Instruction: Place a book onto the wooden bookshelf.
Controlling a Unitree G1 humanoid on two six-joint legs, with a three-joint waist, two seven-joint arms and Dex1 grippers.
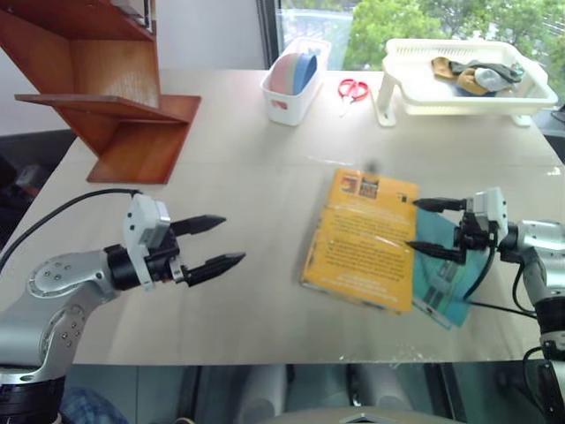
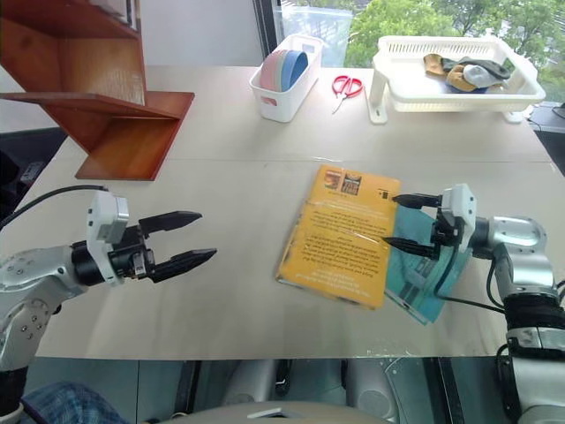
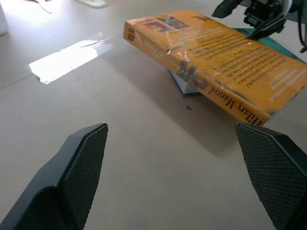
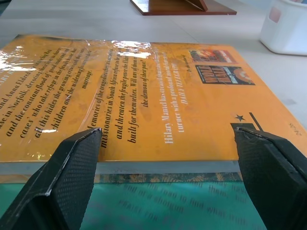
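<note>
The right gripper (image 1: 427, 227) has its fingers spread wide at the edge of the book (image 1: 362, 238), gripping nothing. The left gripper (image 1: 212, 242) hovers with fingers apart, empty. The book lies on top of a teal book (image 1: 441, 283). The wooden bookshelf (image 1: 106, 88) stands at the far left corner by a window (image 1: 388, 22).

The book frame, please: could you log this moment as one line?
book: on top of teal book | right gripper: open at its edge | left gripper: open, apart | bookshelf: unreached
</note>
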